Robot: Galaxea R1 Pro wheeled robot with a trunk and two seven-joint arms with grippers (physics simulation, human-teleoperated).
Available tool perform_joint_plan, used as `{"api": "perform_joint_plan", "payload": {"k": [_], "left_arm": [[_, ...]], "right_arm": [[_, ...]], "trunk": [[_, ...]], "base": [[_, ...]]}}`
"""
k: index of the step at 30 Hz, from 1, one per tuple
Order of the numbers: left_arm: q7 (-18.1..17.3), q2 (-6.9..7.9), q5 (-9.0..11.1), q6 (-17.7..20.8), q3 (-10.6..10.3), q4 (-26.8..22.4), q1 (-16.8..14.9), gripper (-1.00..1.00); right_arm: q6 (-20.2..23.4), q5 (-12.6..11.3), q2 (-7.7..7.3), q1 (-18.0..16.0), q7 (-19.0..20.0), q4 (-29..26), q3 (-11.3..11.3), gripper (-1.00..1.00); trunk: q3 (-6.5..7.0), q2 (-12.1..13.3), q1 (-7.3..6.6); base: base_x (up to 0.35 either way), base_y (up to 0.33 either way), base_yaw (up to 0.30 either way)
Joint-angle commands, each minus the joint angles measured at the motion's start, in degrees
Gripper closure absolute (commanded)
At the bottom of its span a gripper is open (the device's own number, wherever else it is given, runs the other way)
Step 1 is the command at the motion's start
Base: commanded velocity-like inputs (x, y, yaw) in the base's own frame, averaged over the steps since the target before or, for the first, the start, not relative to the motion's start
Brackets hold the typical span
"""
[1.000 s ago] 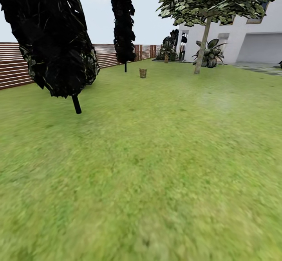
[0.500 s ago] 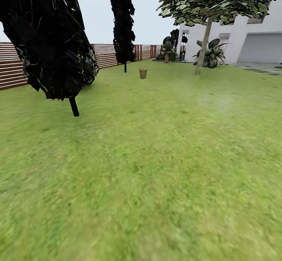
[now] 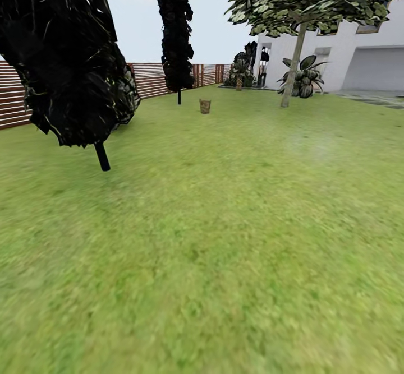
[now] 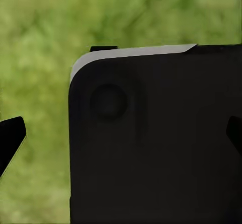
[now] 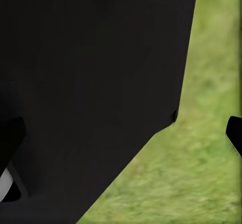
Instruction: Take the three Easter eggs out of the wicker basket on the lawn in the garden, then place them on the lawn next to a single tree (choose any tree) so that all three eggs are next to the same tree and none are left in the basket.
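The wicker basket [image 3: 205, 105] sits far off across the lawn [image 3: 224, 239], between a dark conifer [image 3: 177, 32] and the tree [image 3: 292, 68]. Both grippers hang over grass, fingertips spread wide, nowhere near it.

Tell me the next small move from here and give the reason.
Probably keep rolling straight ahead across the lawn toward the small tan wicker basket. It stands far off, near the middle of the head view, with open grass between; the eggs cannot be made out at this distance. Both wrist views show dark robot bodywork over grass, so nothing is within reach yet. The light-trunked tree stands right of the basket.
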Motion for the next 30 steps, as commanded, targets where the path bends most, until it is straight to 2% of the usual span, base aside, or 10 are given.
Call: {"api": "perform_joint_plan", "payload": {"k": [1,30], "left_arm": [[-0.01,0.01,0.02,-0.19,-0.04,0.05,-0.03,-1.00],[-0.01,0.02,0.03,-0.57,0.05,0.05,-0.03,-1.00]], "right_arm": [[-0.04,0.01,0.01,0.01,0.06,-0.04,-0.03,-1.00],[-0.04,0.01,-0.01,0.01,0.06,-0.02,-0.06,-1.00]], "trunk": [[-0.04,-0.02,0.04],[-0.04,-0.02,0.04]], "base": [[0.341,0.000,0.000],[0.341,0.000,0.000]]}}
